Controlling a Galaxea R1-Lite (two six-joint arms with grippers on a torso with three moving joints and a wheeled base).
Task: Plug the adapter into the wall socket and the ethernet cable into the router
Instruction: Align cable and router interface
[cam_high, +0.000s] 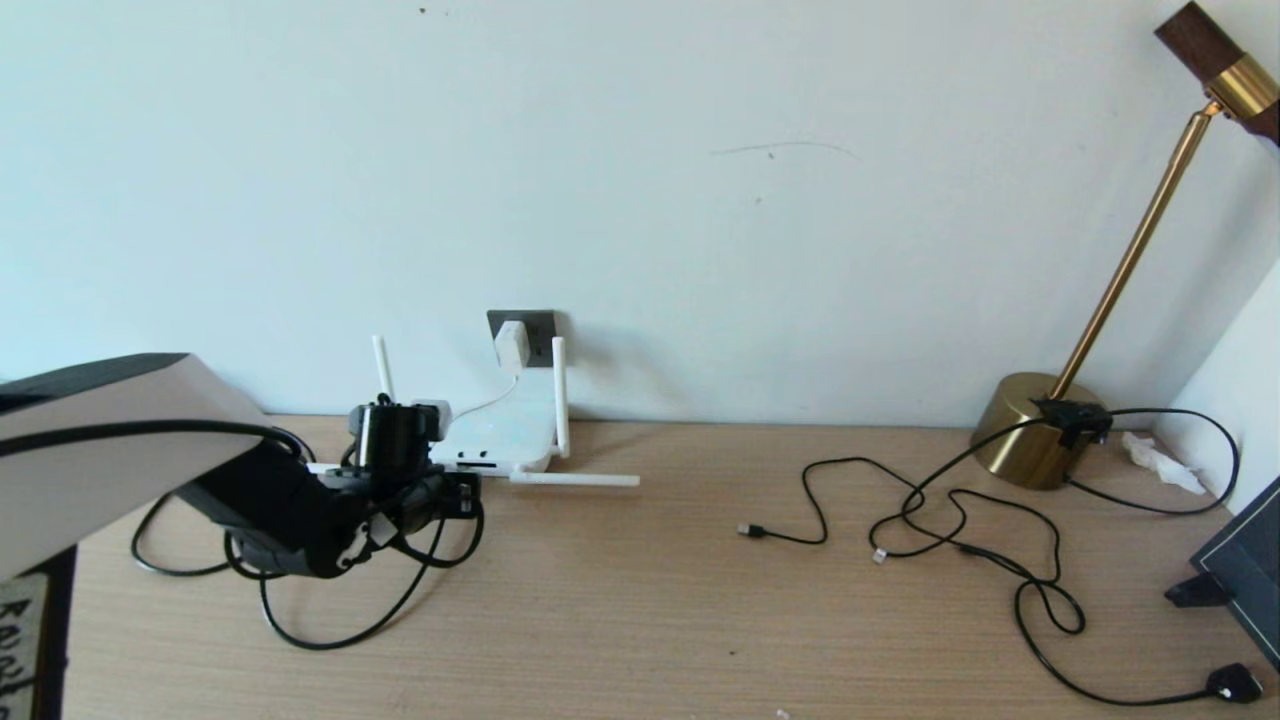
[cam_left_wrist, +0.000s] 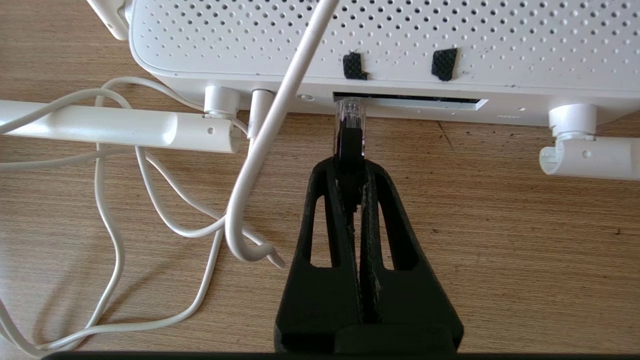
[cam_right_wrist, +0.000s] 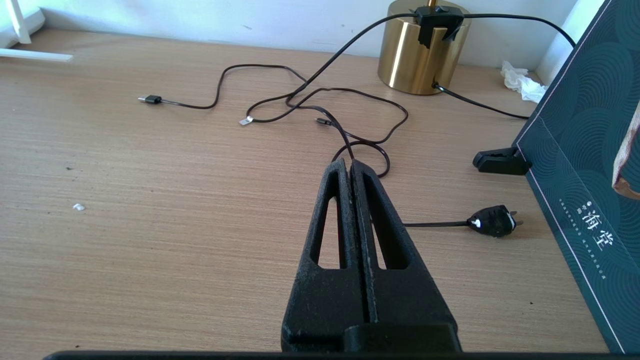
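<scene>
The ethernet cable (cam_left_wrist: 350, 142) ended in a clear clip connector that sat at the mouth of the dark port slot on the router (cam_left_wrist: 400, 45), apparently not yet fully seated. My left gripper (cam_left_wrist: 353, 172) was pinched tight on the cable just behind that connector. The adapter (cam_high: 511, 345) already sat in the wall socket (cam_high: 522, 338), so I judged the router step to be the one in hand; the next move called for a straight push into the slot. Thin white cords (cam_left_wrist: 150, 200) and an antenna (cam_left_wrist: 115, 131) lay close beside the approach. My right gripper (cam_right_wrist: 352, 167) was closed on nothing above the desk (cam_right_wrist: 150, 200), well in front of the brass lamp (cam_right_wrist: 415, 47).
</scene>
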